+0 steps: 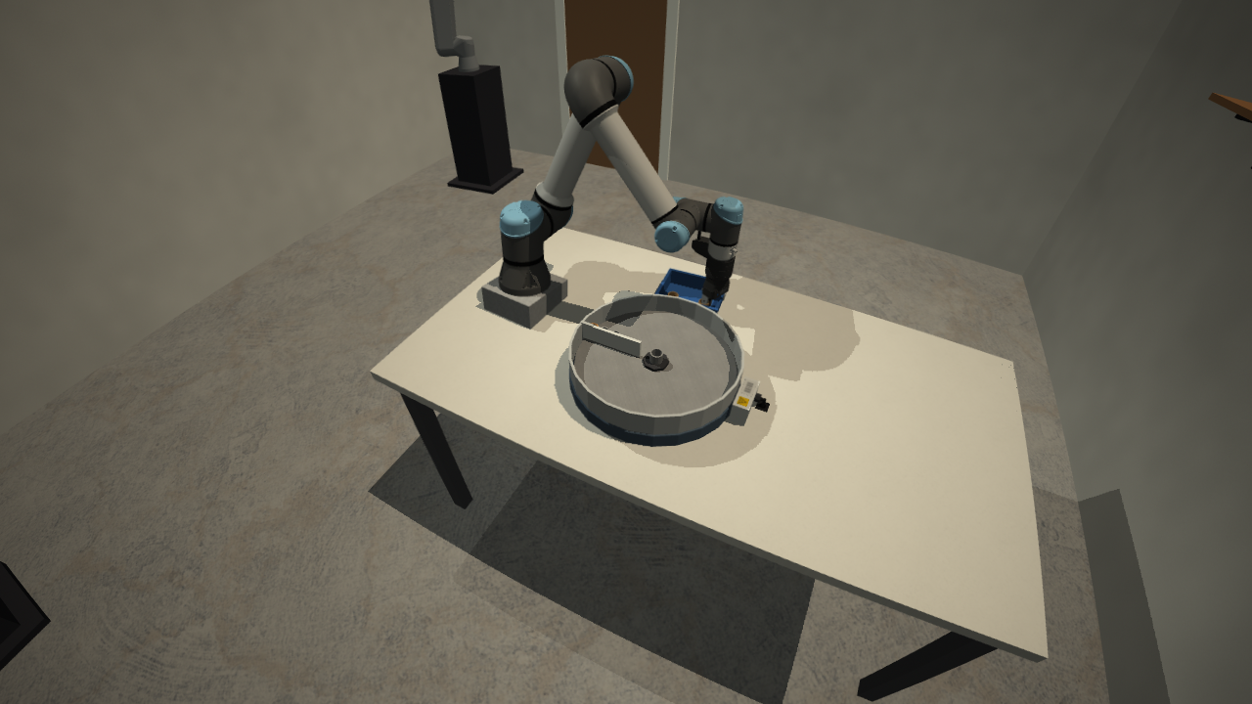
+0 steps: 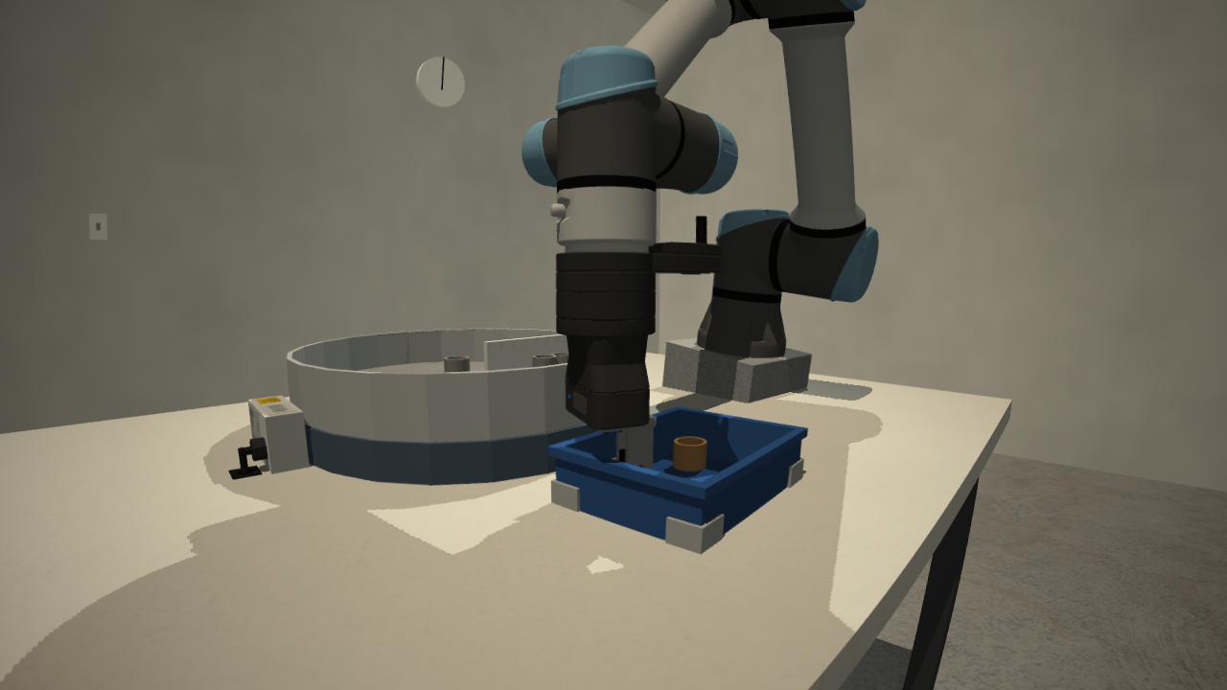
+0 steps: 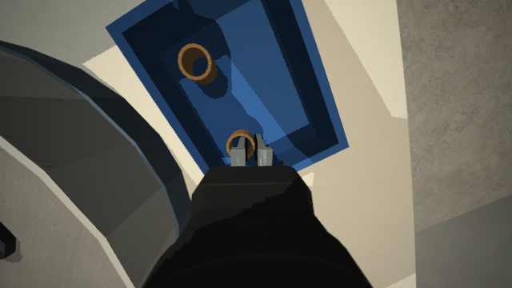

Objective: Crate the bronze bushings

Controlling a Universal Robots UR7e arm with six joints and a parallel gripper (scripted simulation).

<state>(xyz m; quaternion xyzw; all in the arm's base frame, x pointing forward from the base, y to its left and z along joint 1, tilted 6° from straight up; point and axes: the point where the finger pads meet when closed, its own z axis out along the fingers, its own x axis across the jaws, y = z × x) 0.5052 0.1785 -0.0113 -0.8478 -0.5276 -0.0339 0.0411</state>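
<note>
From the exterior camera, nearest is the open blue rectangular crate with pale corner pieces, at five o'clock from the centre. A bronze cylindrical bushing stands upright inside. The black gripper with grey fingers points down into the crate, clenched on the wall of a second bronze bushing, one finger inside its ring and one outside. In the wrist view the free bushing sits apart, at eleven o'clock from this one; whether the held one touches the crate floor, I cannot tell. Farther off, toward ten o'clock from the crate, is the round grey-walled turning table with a dark blue base; grey steel bushings show beside its pale straight divider.
</note>
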